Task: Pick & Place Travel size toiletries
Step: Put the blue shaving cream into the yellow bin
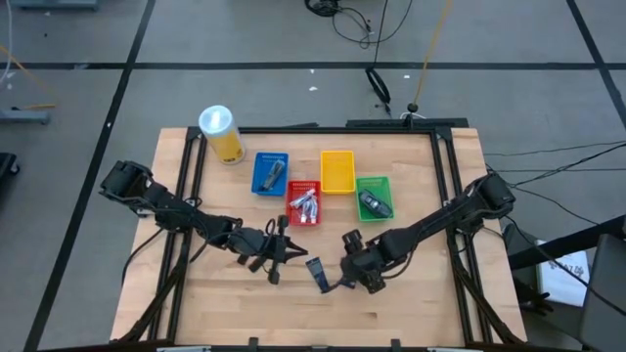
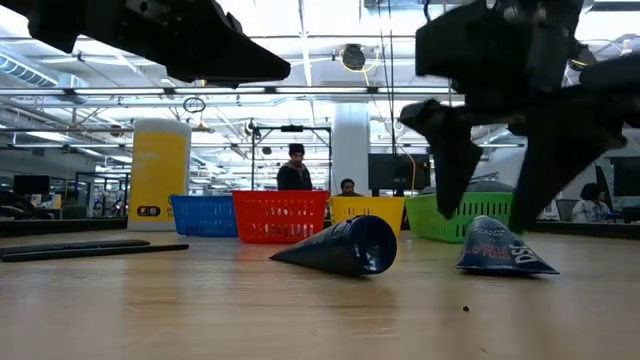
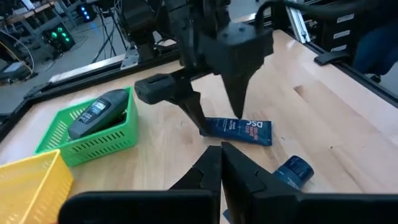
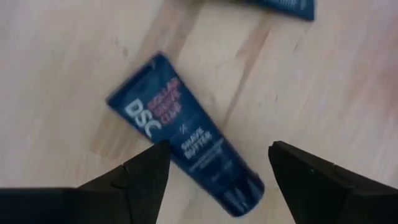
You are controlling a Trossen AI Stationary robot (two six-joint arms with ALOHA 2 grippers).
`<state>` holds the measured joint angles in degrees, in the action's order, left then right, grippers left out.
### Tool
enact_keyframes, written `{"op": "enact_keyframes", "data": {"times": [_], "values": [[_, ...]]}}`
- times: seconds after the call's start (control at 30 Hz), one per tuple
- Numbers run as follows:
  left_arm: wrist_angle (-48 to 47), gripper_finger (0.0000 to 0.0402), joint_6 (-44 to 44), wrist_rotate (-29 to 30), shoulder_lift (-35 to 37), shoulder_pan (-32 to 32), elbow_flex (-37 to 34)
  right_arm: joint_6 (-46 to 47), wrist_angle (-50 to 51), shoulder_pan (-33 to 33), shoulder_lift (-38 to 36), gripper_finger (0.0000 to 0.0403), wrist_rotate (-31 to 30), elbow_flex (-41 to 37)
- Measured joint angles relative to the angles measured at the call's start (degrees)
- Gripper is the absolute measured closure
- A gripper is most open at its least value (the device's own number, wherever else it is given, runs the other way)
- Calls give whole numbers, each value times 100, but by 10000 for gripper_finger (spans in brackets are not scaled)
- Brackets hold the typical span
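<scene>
Near the front middle of the wooden table [image 1: 411, 293], the right gripper [image 4: 214, 168] hangs just over a dark blue tube [image 4: 186, 140] lying flat on the wood, fingers spread wide to either side of it and not holding anything. A second blue tube [image 3: 292, 171] lies just beside the first one. The left gripper [image 3: 221, 165] sits a little to the left with its fingers pinched together, empty. Farther back there's a row of baskets: the green basket [image 3: 81, 146] has a dark grey rounded piece [image 3: 99, 112] in it, the red basket [image 1: 304, 220] what look like silvery mini tubes [image 1: 307, 205], hard to say for sure.
</scene>
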<state>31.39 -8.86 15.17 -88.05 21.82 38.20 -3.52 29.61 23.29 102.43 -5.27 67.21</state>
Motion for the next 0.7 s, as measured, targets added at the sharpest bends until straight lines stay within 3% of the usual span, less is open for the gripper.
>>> {"op": "enact_keyframes", "data": {"times": [0.17, 0.43, 0.7], "values": [[8, 383, 195, 8, 0, 0, 0, -248, 315, -153, 40, 141, 545, 1], [16, 399, 216, 51, -2, -7, 0, -758, 234, -197, 46, 151, 556, -100], [12, 384, 256, 110, -2, -74, 0, -926, -804, -236, 5, 176, 646, -857]]}}
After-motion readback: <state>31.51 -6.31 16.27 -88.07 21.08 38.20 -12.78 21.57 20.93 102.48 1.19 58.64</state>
